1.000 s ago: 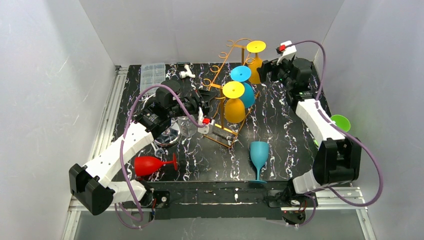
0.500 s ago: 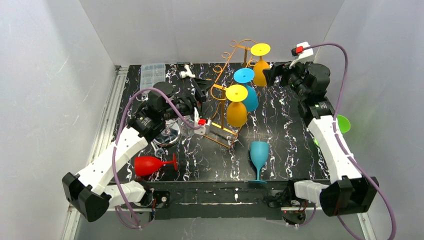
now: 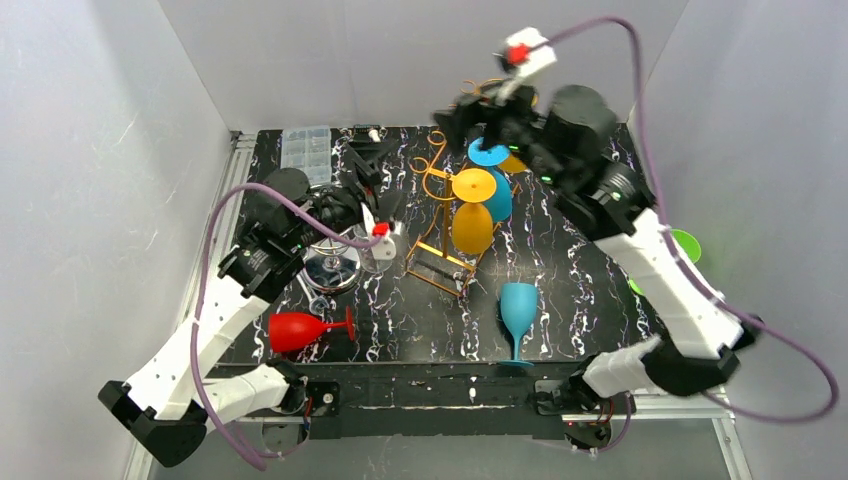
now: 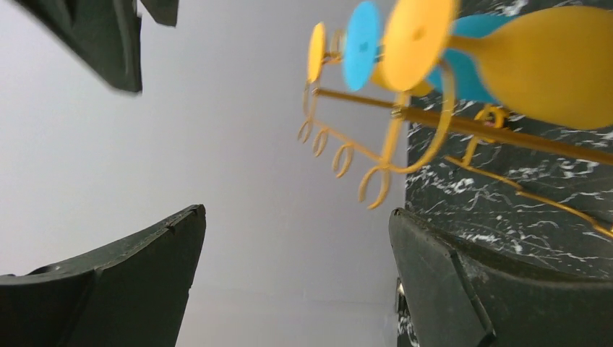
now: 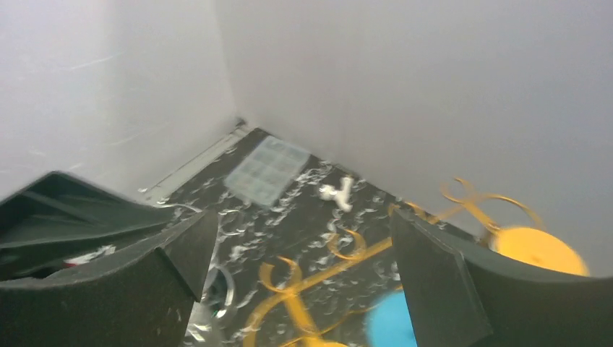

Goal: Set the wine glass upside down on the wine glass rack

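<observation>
Red glass (image 3: 298, 330) on its side, front left. Teal glass (image 3: 518, 308) on its side, front centre. Left gripper (image 4: 296, 213): fingers wide apart, nothing between, just left of rack (image 3: 440, 268). Clear wine glass (image 3: 376, 256) beside rack's near-left end, outline faint; touching rack or not, cannot tell. Yellow glass (image 3: 472, 222) and blue glass (image 3: 497, 195) upside down on rack. Right gripper (image 5: 303, 217): spread, empty, raised over rack's far end. Far yellow glass (image 5: 536, 249) mostly hidden behind right arm in top view.

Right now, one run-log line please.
left claw open, empty; right claw open over rack; rack holds three wine glasses; red wine glass lying on table
</observation>
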Robot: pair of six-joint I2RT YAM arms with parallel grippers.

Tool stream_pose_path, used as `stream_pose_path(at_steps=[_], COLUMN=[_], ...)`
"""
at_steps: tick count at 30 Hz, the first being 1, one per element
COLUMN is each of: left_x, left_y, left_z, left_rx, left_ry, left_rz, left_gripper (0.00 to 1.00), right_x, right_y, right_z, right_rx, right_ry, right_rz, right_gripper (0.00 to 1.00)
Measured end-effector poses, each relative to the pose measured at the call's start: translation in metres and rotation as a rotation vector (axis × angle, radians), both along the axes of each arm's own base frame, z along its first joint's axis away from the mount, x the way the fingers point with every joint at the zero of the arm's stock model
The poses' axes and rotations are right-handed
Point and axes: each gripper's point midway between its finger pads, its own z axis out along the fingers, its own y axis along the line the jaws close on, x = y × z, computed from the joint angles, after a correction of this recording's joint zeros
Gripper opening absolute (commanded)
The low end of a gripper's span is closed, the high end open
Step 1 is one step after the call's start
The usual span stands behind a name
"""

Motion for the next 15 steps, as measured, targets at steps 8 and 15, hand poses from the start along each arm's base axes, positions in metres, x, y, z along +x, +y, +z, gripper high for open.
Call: stream_pose_path(at_steps=[8, 15], left_x=[0.036, 0.036], left_y=[0.087, 0.149], left_z=[0.078, 0.111], left_rx=[-0.338, -0.590], left_ry=[0.093, 0.096], left_rz=[0.357, 0.550], left_gripper=[0.98, 0.98], right_x=[0.023, 0.048], right_y=[0.114, 0.082], right_z=[-0.018, -0.126], right_rx=[-0.150, -0.392], right_ry=[0.142, 0.369], right_rz=[-0.100, -0.290], right_gripper=[0.89, 0.86])
